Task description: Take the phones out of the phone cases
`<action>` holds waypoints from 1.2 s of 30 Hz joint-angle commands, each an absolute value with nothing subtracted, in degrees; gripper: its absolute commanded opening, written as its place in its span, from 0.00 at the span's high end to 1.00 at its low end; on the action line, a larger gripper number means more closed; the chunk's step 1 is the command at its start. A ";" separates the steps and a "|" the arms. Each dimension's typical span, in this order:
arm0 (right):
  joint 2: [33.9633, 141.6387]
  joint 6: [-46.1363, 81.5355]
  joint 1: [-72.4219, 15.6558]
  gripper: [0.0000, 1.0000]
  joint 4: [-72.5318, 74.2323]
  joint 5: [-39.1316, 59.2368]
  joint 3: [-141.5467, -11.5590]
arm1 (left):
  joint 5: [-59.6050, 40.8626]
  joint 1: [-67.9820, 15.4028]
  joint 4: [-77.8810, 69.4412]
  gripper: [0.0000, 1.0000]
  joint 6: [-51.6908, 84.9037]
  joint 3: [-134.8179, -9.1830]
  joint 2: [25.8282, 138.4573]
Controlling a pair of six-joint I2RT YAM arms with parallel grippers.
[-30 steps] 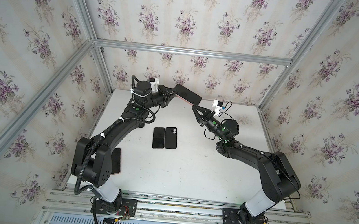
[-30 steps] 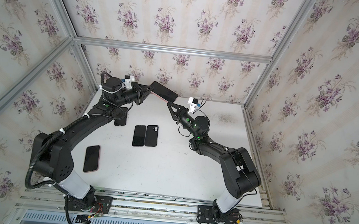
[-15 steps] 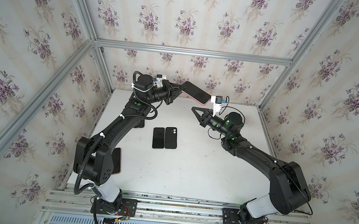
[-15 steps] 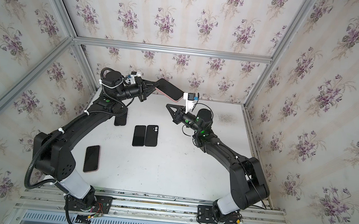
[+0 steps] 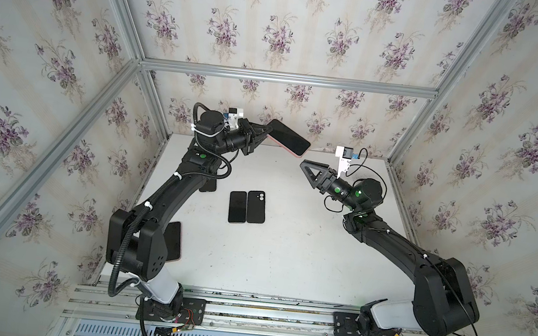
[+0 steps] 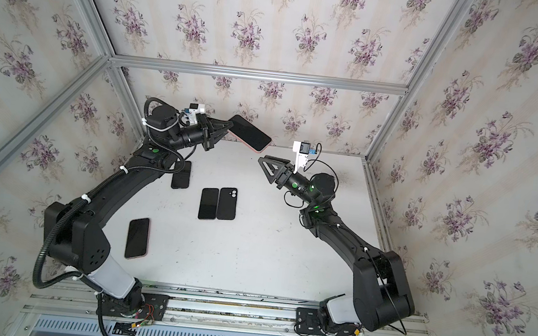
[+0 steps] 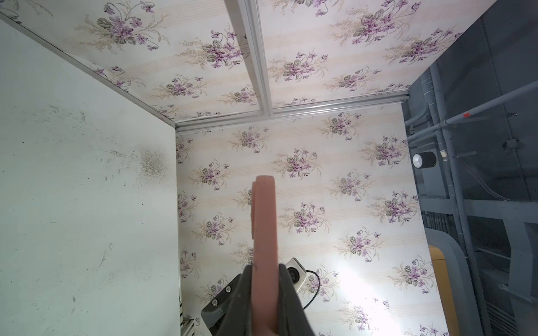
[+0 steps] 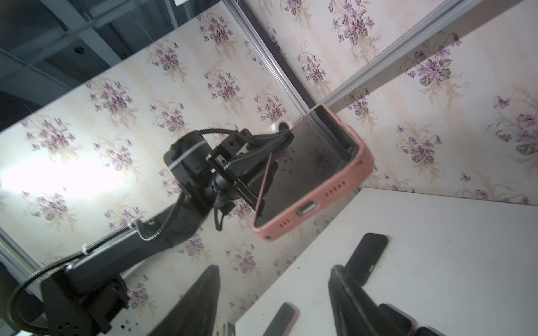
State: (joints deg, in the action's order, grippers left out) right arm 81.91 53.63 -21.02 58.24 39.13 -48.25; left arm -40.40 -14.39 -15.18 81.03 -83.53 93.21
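Now the right gripper (image 5: 307, 173) has backed off, spread and empty, while the left gripper (image 5: 266, 130) still clamps the phone case (image 5: 293, 143).

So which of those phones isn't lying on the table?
The black phone in the salmon-pink case: the left hand pinches it up in the air, while the other dark phones lie flat on the white table.

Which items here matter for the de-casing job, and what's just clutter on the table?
In play: phone in pink case, clamped in left gripper; right gripper, open, apart from it.

Lying about: two black phones side by side mid-table; dark phone beside the left arm; pink-edged phone near that arm's base.
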 commanded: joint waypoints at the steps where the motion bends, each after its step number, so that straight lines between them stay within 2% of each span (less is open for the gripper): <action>1: 83.38 66.44 -21.70 0.42 66.27 37.79 -49.18 | -39.99 -14.41 -21.69 1.00 80.61 -83.53 93.28; 3: 85.21 69.64 -21.92 0.47 70.53 37.14 -49.56 | -39.86 -14.39 -21.95 1.00 80.12 -83.48 93.25; 12: 89.62 76.01 -22.07 0.57 77.73 33.73 -50.68 | -39.60 -14.50 -24.07 1.00 79.78 -81.03 92.37; 15: 89.98 75.77 -22.21 0.62 76.50 35.22 -51.58 | -39.55 -14.48 -25.02 1.00 80.41 -80.04 92.36; 29: 91.93 75.95 -23.32 0.71 75.76 34.64 -52.37 | -39.21 -14.59 -25.66 1.00 80.47 -78.92 92.20; 36: 92.72 76.04 -23.29 0.84 76.03 34.72 -52.50 | -39.23 -14.58 -25.61 1.00 80.76 -78.91 92.42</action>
State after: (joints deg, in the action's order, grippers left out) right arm 92.51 76.60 -23.24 72.75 34.83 -51.35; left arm -38.68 -14.61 -21.82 79.96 -78.89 92.64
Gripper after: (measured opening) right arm 0.172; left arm 0.134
